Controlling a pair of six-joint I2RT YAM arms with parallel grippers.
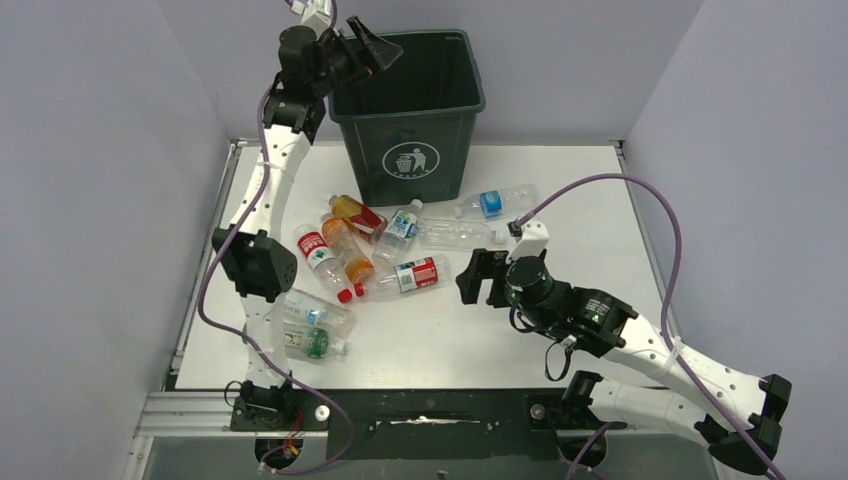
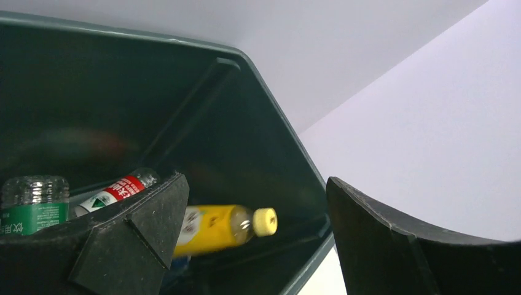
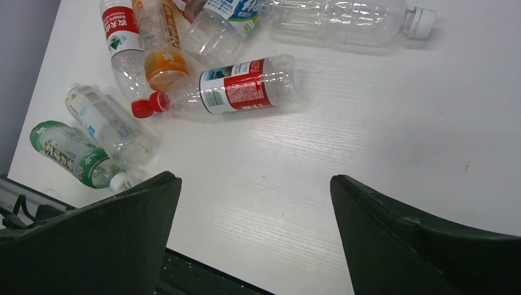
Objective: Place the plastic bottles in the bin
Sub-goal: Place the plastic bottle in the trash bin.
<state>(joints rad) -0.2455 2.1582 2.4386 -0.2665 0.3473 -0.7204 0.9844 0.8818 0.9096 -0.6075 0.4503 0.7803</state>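
Nine or so plastic bottles [image 1: 347, 250] lay loose on the white table [image 1: 560, 340] in the top view, bunched in front of and to the left of the bin [image 1: 410, 130], which stood at the far edge with its white symbol facing the arms. Up there the left gripper [image 1: 365, 50] hung over the bin's far-left rim, fingers apart and nothing between them. Lower down, the right gripper [image 1: 483, 277] sat over the table just right of the red-capped bottle [image 1: 405, 277], not touching it, fingers spread. Left wrist view: both fingers [image 2: 141, 227] stood wide with an empty gap, looking down into the bin, where a yellow bottle [image 2: 215, 228] with a yellow cap, a red-labelled bottle [image 2: 120, 189] and a green-banded bottle [image 2: 34, 212] showed; whether the yellow one rested on the floor could not be told. Right wrist view: fingers [image 3: 399, 239] were spread over bare table, the red-capped bottle lay on its side ahead with its cap to the left, a clear white-capped bottle [image 3: 350, 18] lay beyond it, and a green-wrapped bottle [image 3: 67, 150] lay at the left beside another clear one.
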